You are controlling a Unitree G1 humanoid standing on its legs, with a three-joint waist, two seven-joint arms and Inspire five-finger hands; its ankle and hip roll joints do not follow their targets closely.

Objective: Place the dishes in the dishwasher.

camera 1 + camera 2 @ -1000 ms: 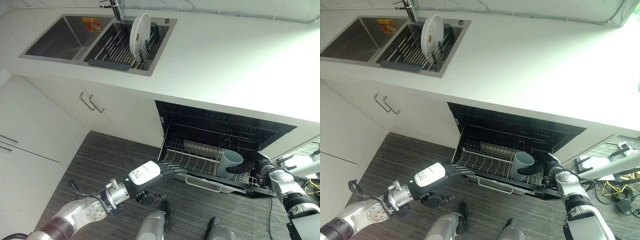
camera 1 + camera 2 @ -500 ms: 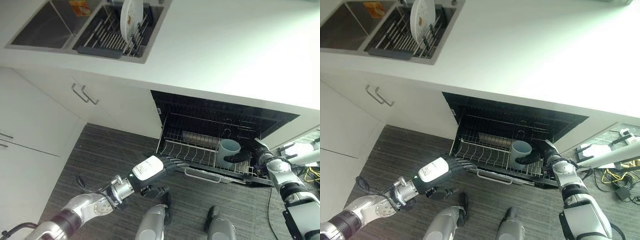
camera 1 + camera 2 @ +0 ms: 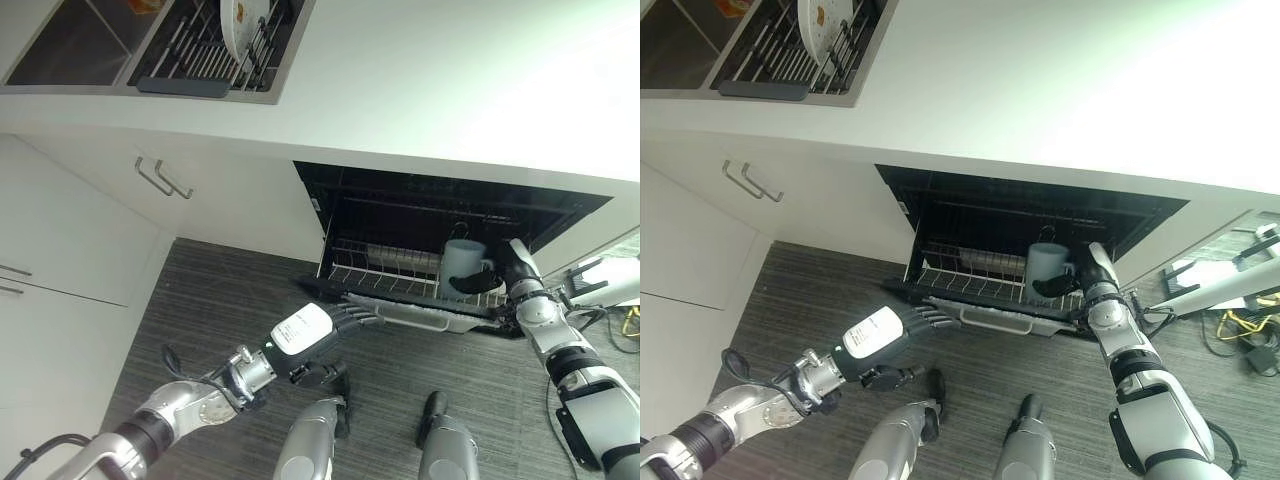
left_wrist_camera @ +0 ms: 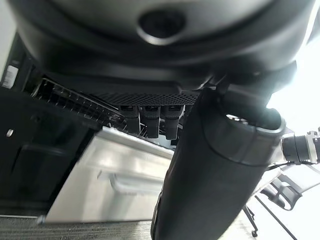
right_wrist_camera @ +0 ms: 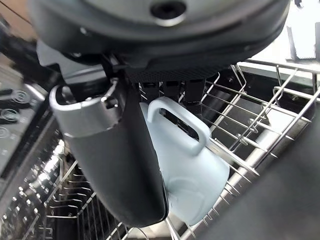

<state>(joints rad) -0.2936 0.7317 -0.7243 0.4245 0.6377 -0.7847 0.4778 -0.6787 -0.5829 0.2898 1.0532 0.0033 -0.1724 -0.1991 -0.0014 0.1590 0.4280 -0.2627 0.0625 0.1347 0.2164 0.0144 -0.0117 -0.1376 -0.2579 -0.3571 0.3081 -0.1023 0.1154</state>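
Note:
The dishwasher drawer stands pulled out under the counter, its wire rack (image 3: 385,272) showing behind a silver front panel (image 3: 425,318). A pale blue mug (image 3: 458,260) sits at the rack's right end, handle (image 5: 182,112) toward my right hand (image 3: 478,284). That hand is open around the mug, thumb (image 5: 115,150) across its side and fingers behind the handle. My left hand (image 3: 345,322) is open, its straight fingers (image 4: 160,117) reaching to the left end of the front panel (image 4: 115,175). A white plate (image 3: 237,18) stands in the sink's drying rack.
The white countertop (image 3: 450,90) overhangs the open dishwasher. White cupboard doors with bar handles (image 3: 160,180) stand to its left. Grey striped flooring (image 3: 220,300) lies in front. A white stand and yellow cables (image 3: 1240,320) lie on the floor at the right.
The camera has tipped down and forward. My left hand has stayed near the drawer's front left end. My right hand has opened around the mug, which still stands in the rack.

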